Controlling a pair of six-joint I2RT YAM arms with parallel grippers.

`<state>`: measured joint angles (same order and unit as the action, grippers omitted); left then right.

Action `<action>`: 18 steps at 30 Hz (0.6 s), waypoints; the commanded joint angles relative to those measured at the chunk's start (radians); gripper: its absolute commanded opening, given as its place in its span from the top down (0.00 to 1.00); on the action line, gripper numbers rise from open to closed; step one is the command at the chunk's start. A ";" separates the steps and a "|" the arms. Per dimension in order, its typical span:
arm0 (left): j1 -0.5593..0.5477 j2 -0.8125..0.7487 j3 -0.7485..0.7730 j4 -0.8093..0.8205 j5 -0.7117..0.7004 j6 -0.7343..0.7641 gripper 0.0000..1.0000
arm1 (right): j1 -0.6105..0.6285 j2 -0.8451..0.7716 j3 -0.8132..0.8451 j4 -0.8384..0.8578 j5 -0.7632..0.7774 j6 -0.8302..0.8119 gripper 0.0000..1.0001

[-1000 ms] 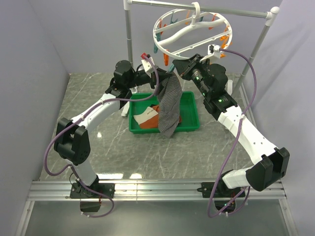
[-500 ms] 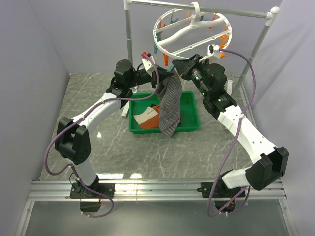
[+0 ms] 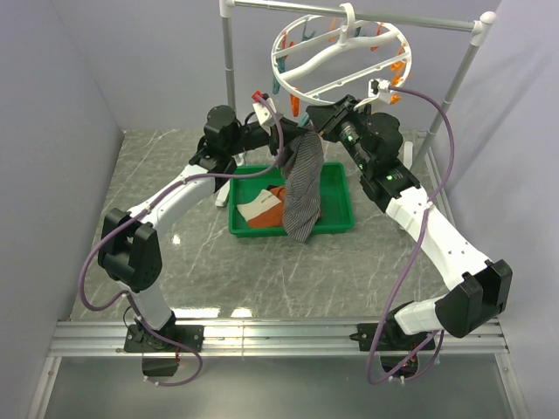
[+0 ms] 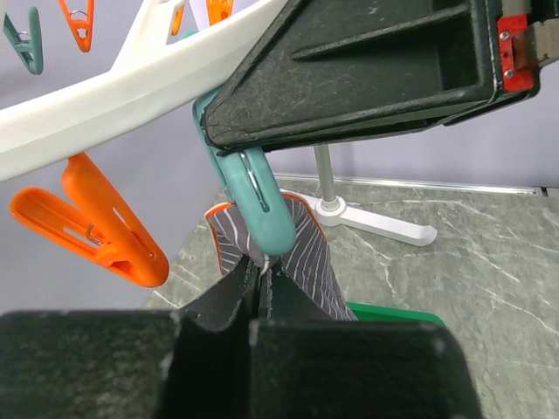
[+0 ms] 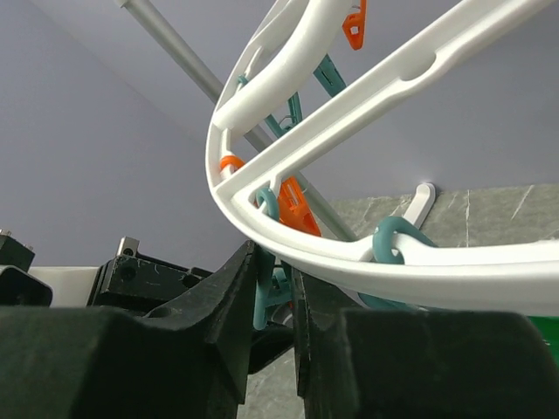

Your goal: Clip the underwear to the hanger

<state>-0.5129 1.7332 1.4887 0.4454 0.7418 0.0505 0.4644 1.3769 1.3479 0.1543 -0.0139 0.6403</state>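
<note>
Marble table [image 3: 218, 271] lies below as we work the clipping step. Our left gripper [image 4: 262, 284] is clamped tight on the underwear [image 4: 310, 257], which it holds up to 1 teal clothespin [image 4: 255, 196] on the hanger [image 4: 105, 100]. Our right gripper [image 5: 275, 271], barely parted, pinches that pin. The next move calls for letting the pin bite the cloth. Its tips are possibly already on the fabric, though our fingers hide them.

The hanger [image 3: 341, 54] is hung from a rack [image 3: 230, 78] at the table's [image 3: 218, 271] far side, with the underwear [image 3: 301, 188] suspended below a clothespin [image 4: 253, 205] on its near rim, over a tray [image 3: 342, 225], between the left gripper [image 3: 284, 133] on the left and the right gripper [image 3: 316, 122] on the right.
</note>
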 commanded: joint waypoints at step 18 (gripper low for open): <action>-0.007 0.012 0.081 0.070 0.001 -0.035 1.00 | -0.001 -0.001 0.022 0.014 -0.037 -0.001 0.48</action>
<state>-0.5133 1.7481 1.5097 0.4477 0.7364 0.0357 0.4641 1.3781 1.3479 0.1371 -0.0395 0.6434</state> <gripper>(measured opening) 0.015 0.509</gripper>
